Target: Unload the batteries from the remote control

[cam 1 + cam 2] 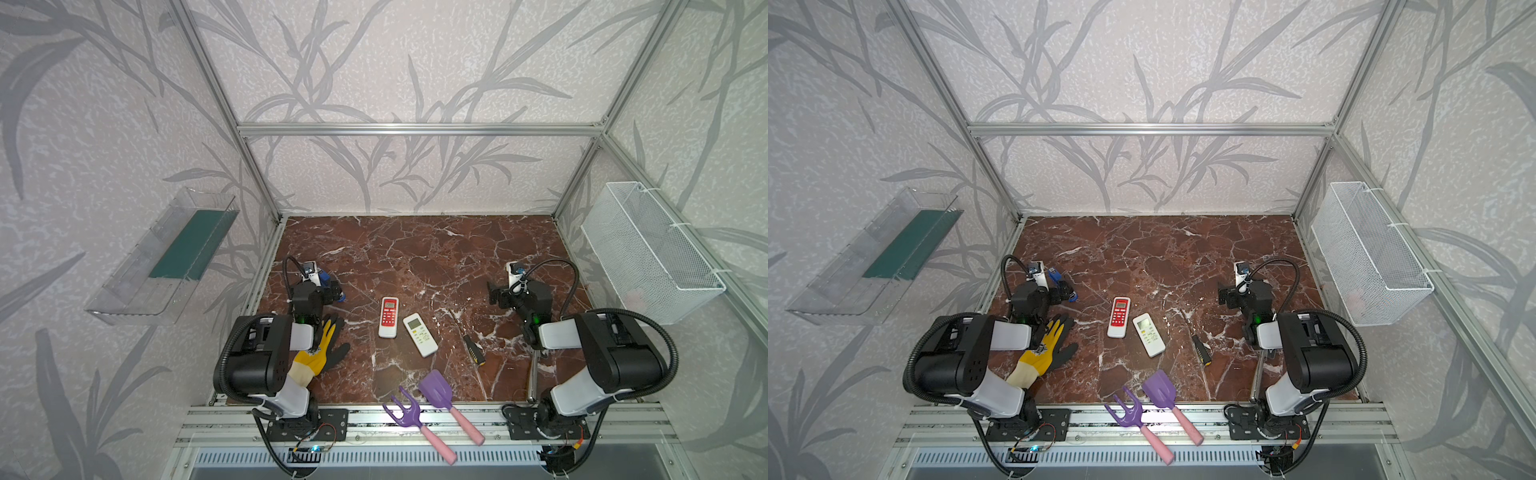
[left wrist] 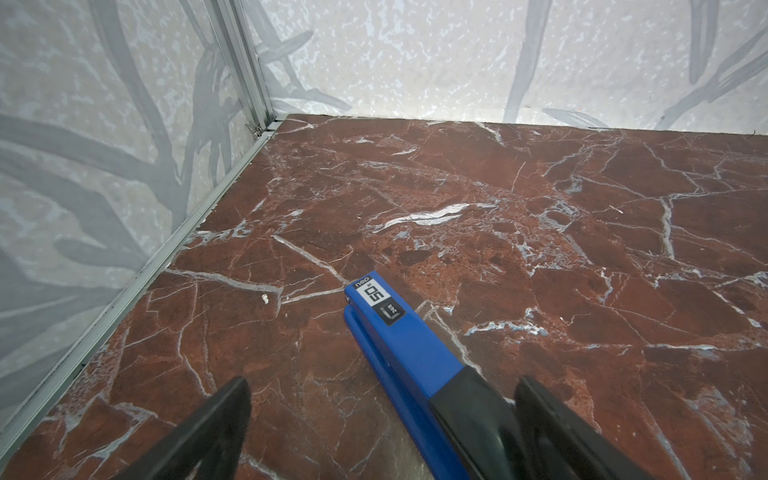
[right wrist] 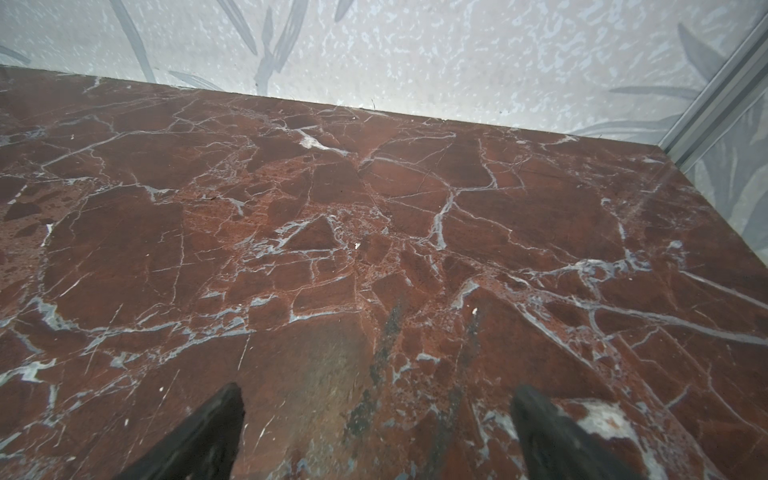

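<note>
- Red remote [image 1: 388, 317] and white remote [image 1: 420, 335] side by side in the middle of the table [image 1: 415, 249], face up, between the two grippers, well apart from both.
- Batteries hidden from view.
- Left gripper [image 2: 382, 386] spread wide, gripping nothing; blue stapler [image 2: 399, 332] on the table between its fingers, close to one.
- Right gripper [image 3: 378, 391] spread wide over bare table, holding nothing.

Your left arm [image 1: 257, 361] and right arm [image 1: 619, 357] are black with pale grey links; behind the right gripper [image 3: 378, 390], a looping black cable [image 1: 577, 282] and green light [image 1: 536, 319]; fingers [image 3: 199, 436] black, tapered.
</note>
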Robot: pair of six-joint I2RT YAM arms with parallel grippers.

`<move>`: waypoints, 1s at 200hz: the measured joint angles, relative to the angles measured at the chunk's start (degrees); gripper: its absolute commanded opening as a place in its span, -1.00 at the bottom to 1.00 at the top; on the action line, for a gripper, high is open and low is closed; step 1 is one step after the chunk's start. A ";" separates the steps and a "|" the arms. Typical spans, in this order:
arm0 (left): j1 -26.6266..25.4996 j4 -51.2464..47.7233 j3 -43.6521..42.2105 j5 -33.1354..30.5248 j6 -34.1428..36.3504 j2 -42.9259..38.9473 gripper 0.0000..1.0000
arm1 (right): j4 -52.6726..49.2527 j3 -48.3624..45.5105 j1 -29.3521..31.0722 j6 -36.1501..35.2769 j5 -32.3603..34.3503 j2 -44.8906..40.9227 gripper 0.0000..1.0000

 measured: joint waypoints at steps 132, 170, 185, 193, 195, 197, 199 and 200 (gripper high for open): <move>-2.78 -41.66 19.74 -11.76 -11.26 -15.98 0.99 | -30.71 9.73 5.44 3.98 2.10 -24.57 0.98; -11.50 -59.23 24.92 -15.37 -20.94 -18.88 0.98 | -47.54 15.32 8.22 12.00 5.66 -28.39 0.98; -15.21 -65.55 25.20 -15.37 -25.53 -20.15 0.99 | -53.16 15.43 10.78 14.32 7.61 -29.88 0.98; -16.68 -68.24 25.22 -15.26 -27.30 -20.48 0.99 | -55.93 15.43 12.11 15.39 8.52 -30.53 0.98; -17.33 -69.55 25.29 -15.30 -28.22 -20.59 0.99 | -56.74 15.43 12.61 15.72 8.87 -30.71 0.98; -17.49 -70.23 25.31 -15.30 -28.59 -20.61 0.98 | -57.27 15.43 12.87 15.96 8.94 -30.82 0.98; -17.99 -71.17 25.40 -15.17 -29.22 -20.61 0.99 | -57.68 15.43 13.11 16.22 9.29 -30.97 0.98; -18.12 -71.58 25.42 -15.13 -29.44 -20.61 0.99 | -58.25 15.43 13.38 16.46 9.38 -31.10 0.98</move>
